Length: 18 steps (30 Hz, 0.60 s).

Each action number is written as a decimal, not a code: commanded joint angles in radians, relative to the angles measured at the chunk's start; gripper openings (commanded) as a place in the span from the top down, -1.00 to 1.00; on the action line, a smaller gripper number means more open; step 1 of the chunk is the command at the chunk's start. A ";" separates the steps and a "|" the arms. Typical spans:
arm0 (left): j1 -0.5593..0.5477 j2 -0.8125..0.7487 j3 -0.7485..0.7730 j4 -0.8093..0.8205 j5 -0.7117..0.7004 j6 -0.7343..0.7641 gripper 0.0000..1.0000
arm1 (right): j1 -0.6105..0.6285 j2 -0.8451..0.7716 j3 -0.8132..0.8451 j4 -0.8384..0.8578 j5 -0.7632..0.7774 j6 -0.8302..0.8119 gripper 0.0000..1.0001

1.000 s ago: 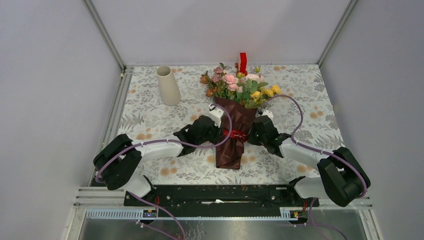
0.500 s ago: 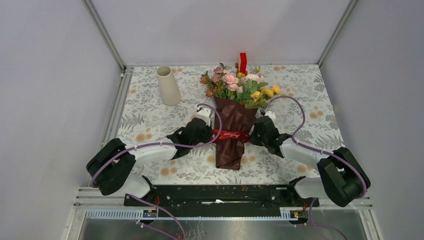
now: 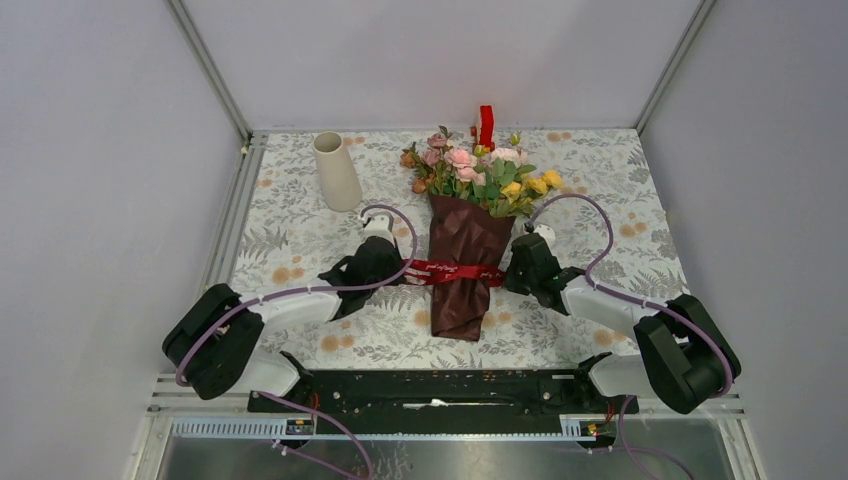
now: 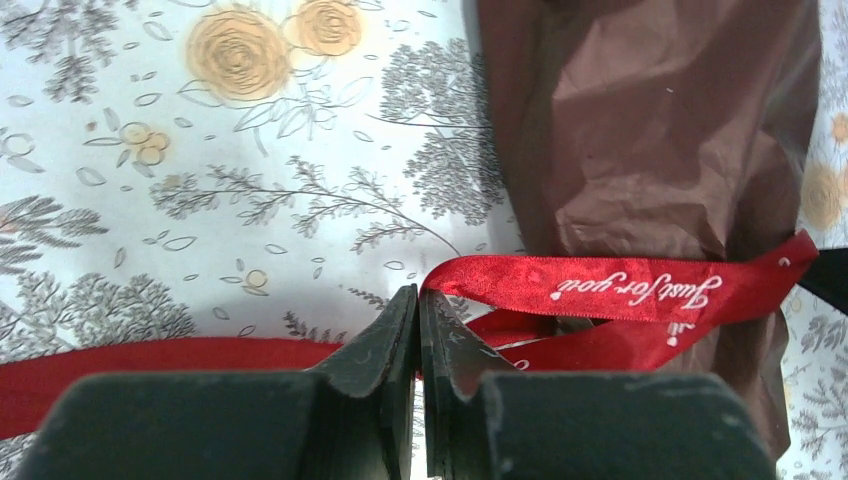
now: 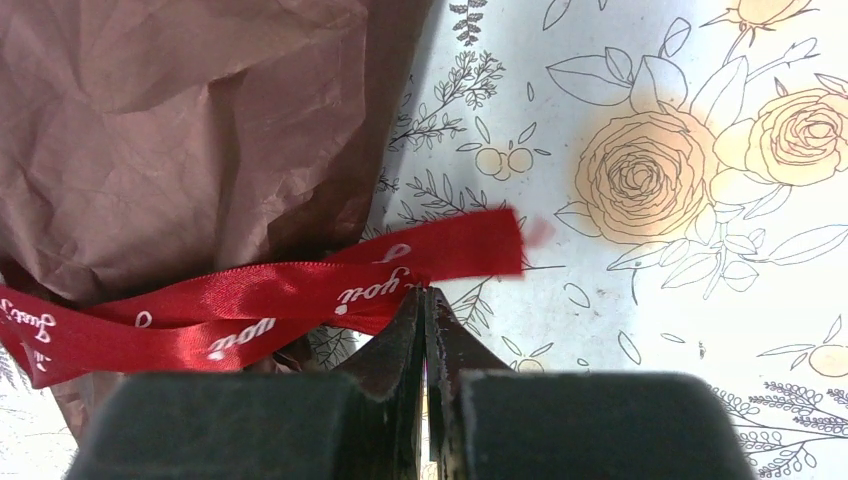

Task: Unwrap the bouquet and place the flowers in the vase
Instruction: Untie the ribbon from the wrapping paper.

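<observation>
The bouquet lies on the tablecloth with its flowers (image 3: 480,175) pointing to the back, wrapped in dark red crinkled paper (image 3: 465,280) (image 4: 650,130) (image 5: 180,120). A red printed ribbon (image 3: 450,271) (image 4: 600,285) (image 5: 300,290) crosses the wrap and is stretched out to both sides. My left gripper (image 3: 398,268) (image 4: 419,300) is shut on the ribbon left of the wrap. My right gripper (image 3: 507,275) (image 5: 426,300) is shut on the ribbon's other end at the wrap's right edge. The cream vase (image 3: 335,172) stands upright at the back left, apart from both arms.
A small red block (image 3: 486,125) stands at the back edge behind the flowers. Grey walls and metal rails close in the floral tablecloth (image 3: 600,190) on three sides. The arm bases sit on a black bar (image 3: 430,390) at the near edge.
My left gripper has moved left away from the wrap, drawing a longer length of ribbon out with it. The right gripper has stayed almost still, and the bouquet has not shifted.
</observation>
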 commanded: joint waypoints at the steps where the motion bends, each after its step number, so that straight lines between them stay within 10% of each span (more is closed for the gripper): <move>1: 0.033 -0.052 -0.041 0.009 -0.069 -0.103 0.82 | -0.012 -0.026 -0.001 -0.025 0.045 0.013 1.00; 15: 0.073 -0.070 -0.095 0.037 -0.023 -0.134 0.82 | -0.019 -0.030 -0.006 -0.028 0.036 0.020 1.00; 18: 0.076 -0.067 -0.101 0.059 0.003 -0.117 0.80 | -0.021 -0.057 -0.004 -0.028 0.021 -0.004 0.75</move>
